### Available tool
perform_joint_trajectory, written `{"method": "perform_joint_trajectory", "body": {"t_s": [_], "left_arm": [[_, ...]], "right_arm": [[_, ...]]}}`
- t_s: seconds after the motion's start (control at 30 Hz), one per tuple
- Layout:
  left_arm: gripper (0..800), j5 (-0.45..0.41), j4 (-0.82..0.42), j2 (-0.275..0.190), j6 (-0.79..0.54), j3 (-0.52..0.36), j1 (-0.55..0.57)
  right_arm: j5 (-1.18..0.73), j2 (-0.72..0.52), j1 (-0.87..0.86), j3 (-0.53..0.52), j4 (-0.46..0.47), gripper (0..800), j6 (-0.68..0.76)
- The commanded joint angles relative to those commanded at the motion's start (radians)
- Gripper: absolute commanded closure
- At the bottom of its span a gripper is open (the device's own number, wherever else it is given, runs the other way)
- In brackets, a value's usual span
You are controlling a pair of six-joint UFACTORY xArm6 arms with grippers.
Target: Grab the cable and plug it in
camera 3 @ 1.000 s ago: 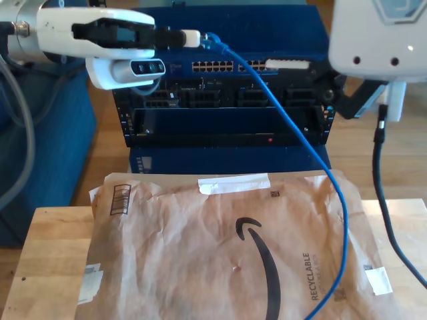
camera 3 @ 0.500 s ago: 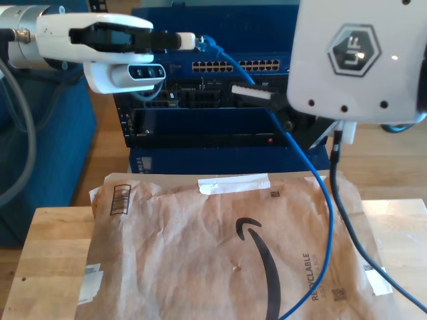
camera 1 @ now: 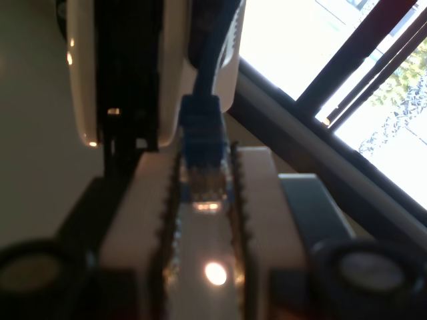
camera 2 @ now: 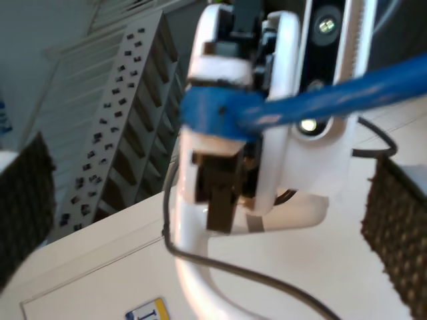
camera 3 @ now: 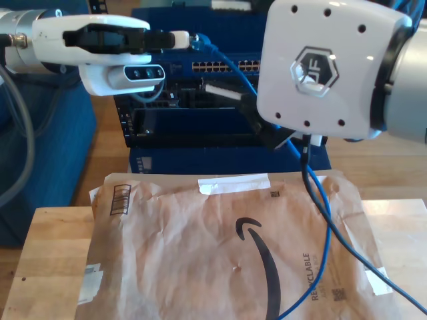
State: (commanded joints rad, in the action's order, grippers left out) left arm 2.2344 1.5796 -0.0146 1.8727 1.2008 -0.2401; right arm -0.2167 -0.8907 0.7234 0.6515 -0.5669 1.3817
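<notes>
The blue cable [camera 3: 325, 220] runs from the table edge up behind the big white arm to its plug [camera 3: 198, 43]. My first gripper [camera 3: 188, 40], on the arm at the exterior view's left, is shut on that plug [camera 1: 200, 157], in front of the switch's port row [camera 3: 220, 67]. The cable [camera 1: 213, 40] leads away past the other arm's white body. My second gripper [camera 3: 243, 110] hangs open just below. Its dark pads [camera 2: 400, 227] stand wide apart, with the first gripper's tip, the plug [camera 2: 210, 110] and the cable [camera 2: 347, 93] between them, apart from both.
A dark equipment rack [camera 3: 200, 127] on a blue stand holds the switch. A brown paper mailer [camera 3: 220, 247] covers the wooden table [camera 3: 47, 267] in front. Blue furniture [camera 3: 47, 133] stands at the exterior view's left. The second arm's black cable [camera 3: 347, 247] hangs over the mailer.
The second arm has swung toward the exterior view's left, now hiding much of the rack and the cable's middle. My first gripper, still holding the plug, has shifted slightly left and up.
</notes>
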Motion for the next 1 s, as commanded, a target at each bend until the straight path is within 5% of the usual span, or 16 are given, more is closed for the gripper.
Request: {"method": "perform_joint_trajectory", "body": {"t_s": [0.17, 1.0], "left_arm": [[794, 0.015, 0.0, -0.002, -0.006, 0.0, 0.0], [792, 0.034, 0.0, -0.005, -0.026, 0.0, 0.003]], "right_arm": [[0.048, 0.0, 0.005, -0.028, 0.0, 311, 0.003], [0.063, 0.006, 0.017, -0.035, -0.003, 525, 0.008]]}}
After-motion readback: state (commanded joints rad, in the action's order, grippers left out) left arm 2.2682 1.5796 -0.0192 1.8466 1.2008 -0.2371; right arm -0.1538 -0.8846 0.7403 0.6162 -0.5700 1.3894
